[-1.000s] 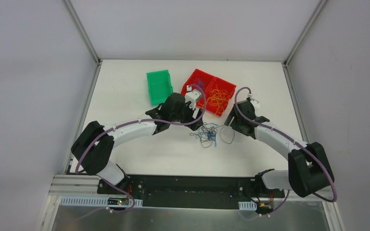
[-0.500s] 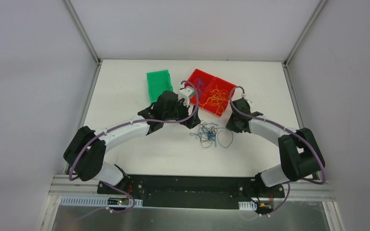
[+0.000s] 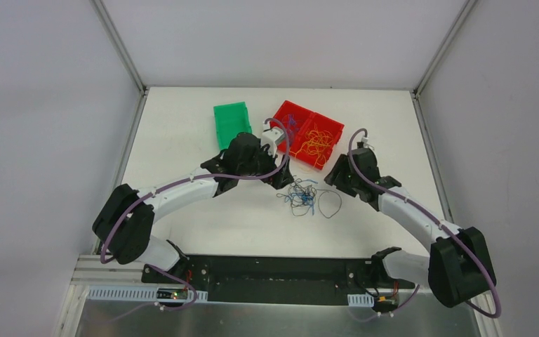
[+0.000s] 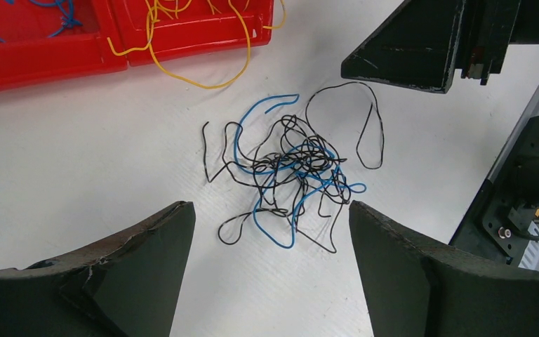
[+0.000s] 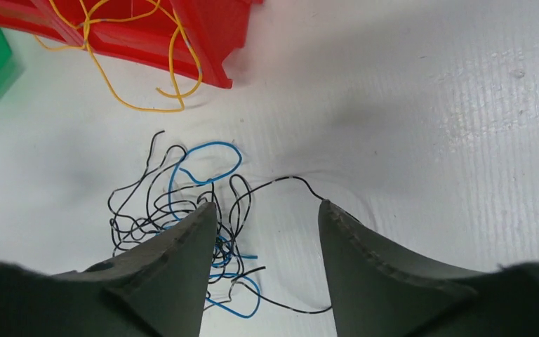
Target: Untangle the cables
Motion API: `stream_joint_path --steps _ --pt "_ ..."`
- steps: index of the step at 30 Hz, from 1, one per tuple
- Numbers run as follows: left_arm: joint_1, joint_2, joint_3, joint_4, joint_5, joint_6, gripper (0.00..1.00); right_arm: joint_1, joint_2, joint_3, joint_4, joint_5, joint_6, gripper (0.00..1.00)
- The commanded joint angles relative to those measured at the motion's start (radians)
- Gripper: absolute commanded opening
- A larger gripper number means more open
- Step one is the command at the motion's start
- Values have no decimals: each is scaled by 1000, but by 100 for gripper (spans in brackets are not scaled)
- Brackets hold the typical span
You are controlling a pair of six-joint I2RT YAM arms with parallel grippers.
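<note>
The cables [image 3: 303, 196] lie as a loose knot of thin black and blue wires on the white table, with one black loop [image 3: 329, 203] spread out to its right. My left gripper [image 3: 281, 177] hovers at the knot's upper left, open and empty. In the left wrist view the knot [image 4: 288, 168] lies just beyond its gripper [image 4: 268, 207]. My right gripper [image 3: 338, 180] stands at the knot's upper right. In the right wrist view that gripper [image 5: 267, 203] is open over the black loop [image 5: 288, 181], and its left finger [image 5: 175, 267] covers part of the knot.
A red two-part bin [image 3: 330, 126] behind the knot holds yellow wires [image 3: 317, 144] on the right and blue ones [image 3: 288, 126] on the left. Some yellow strands [image 4: 182, 70] hang over its rim onto the table. A green bin [image 3: 231, 125] stands to its left.
The left arm rose slightly, then stayed still. The right arm shifted and rose a little, its jaws narrower than before. The black loop moved slightly toward the near edge.
</note>
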Motion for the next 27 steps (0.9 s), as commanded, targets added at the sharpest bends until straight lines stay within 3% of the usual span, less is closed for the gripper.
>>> stream_joint_path --steps 1,7,16,19,23,27 --pt "7 -5 33 0 32 4 84 -4 -19 -20 6 -10 -11 61" --pt "7 -15 32 -2 35 5 84 0 67 13 -59 87 -35 63" --pt "7 -28 30 -15 24 13 84 58 152 42 -107 117 -51 55" --pt "7 -32 30 -20 16 16 84 69 167 50 -107 104 -59 43" --pt "8 -26 35 -26 16 16 84 77 156 49 -98 76 -73 2" --pt "7 -7 40 -33 19 17 85 77 85 24 -72 57 -72 0"
